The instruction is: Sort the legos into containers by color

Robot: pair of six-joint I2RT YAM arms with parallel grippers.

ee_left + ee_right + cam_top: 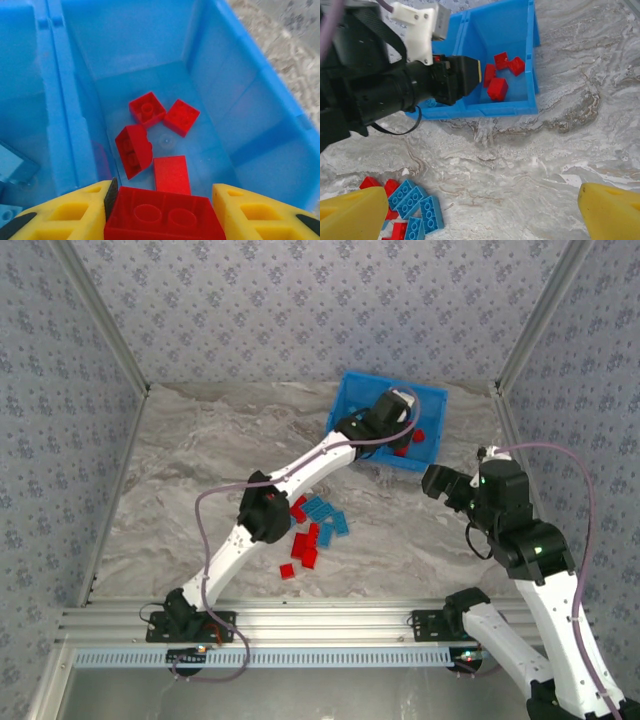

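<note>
Red brick [162,215] was clamped in your left gripper [162,200], its yellow fingers [75,210] pressed on the 2 ends. It hung inside the blue bin [250,115], over the compartment right of the divider [55,110] in the left wrist view. 4 red bricks [146,108] lay on that floor, so the colour matched.

Step in hand: the drop. My read is that you only needed to spread the jaws, since the brick looked clear of both walls and called for no more travel. After that, lift straight out before swinging back, because the divider was close.

Orientation: studs faced up toward the wrist camera, 2 of them visible in a row. The long axis looked to run finger to finger, from divider toward outer wall. The frame edge cut off the near part, so treat that as a judgement. It would likely land on the flat red one [172,174] directly beneath and tip.

Right gripper [482,202] was wide apart, holding nothing, over bare table [545,150] between the bin and the loose pile [312,525]. That pile mixed light blue [325,512] and red [305,550], so plenty of sorting was not yet done. Suggested next pick: a blue one, for the other compartment [20,100].
</note>
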